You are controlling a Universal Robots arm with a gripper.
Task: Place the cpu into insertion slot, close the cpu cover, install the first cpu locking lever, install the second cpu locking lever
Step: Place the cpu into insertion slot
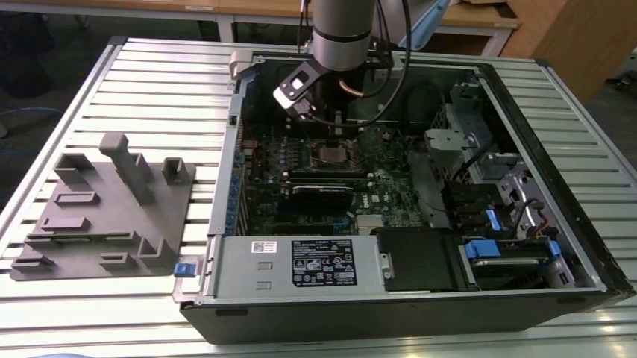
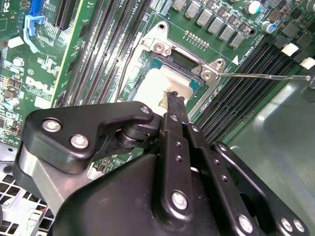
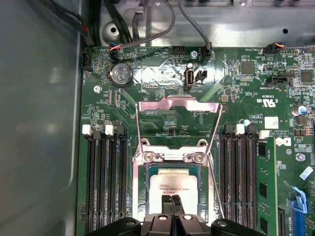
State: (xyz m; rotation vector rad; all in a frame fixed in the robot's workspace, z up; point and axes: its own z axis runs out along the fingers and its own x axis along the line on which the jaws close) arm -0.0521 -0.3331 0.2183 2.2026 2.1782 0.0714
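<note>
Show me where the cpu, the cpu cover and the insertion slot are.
the cpu (image 3: 173,183): first wrist view, on its silver-grey top.
the cpu cover (image 3: 178,104): first wrist view, on the open frame's bar opposite the hinge.
the insertion slot (image 3: 139,196): first wrist view, on its silvery side rim.

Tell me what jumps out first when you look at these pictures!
The big open computer case on the slatted table grabs the eye, with the robot arm poking down into it. In the first wrist view, the shiny cpu lies in the insertion slot. The cpu cover is flipped open beside it, and the black gripper sits right over the chip.
</note>
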